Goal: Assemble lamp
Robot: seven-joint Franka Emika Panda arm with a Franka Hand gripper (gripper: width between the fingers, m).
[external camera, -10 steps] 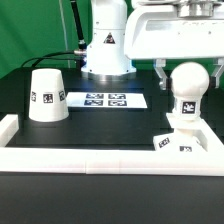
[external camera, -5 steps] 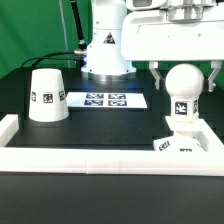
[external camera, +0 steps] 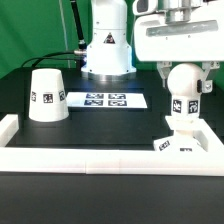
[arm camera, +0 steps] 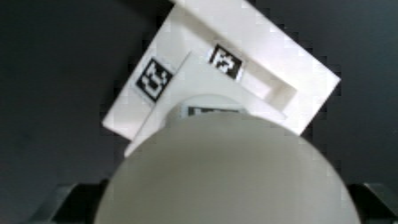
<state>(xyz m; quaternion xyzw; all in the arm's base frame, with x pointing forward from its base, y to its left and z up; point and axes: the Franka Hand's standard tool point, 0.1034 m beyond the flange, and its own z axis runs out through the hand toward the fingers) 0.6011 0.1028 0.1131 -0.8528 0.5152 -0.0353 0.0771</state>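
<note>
White plastic parts stand out against the dark surface (external camera: 110,130) in the exterior view. The truncated-cone shade (external camera: 45,96) sits upright at the exterior view's left, well apart from the other lamp parts. The marker board (external camera: 105,100) lies flat just beside it, toward the middle. At the exterior view's right the bulb (external camera: 184,95) stands upright with its stem on the square base (external camera: 178,143), near the front border rail (external camera: 100,160). The pincer (external camera: 186,76) hangs over the bulb, with its fingers (external camera: 162,72) on either side of the ball top. They look very close to the ball, but I cannot tell whether they press it or leave a gap.

The wrist view looks straight down over the bulb, an angle the other camera lacks. The rounded ball fills the foreground, and the base shows beyond it as a flat white slab carrying two square tags (arm camera: 157,78). Blurred dark shapes flank the ball at the edges, probably the fingers. Contact is no clearer here. The shade and marker board lie outside this view.
</note>
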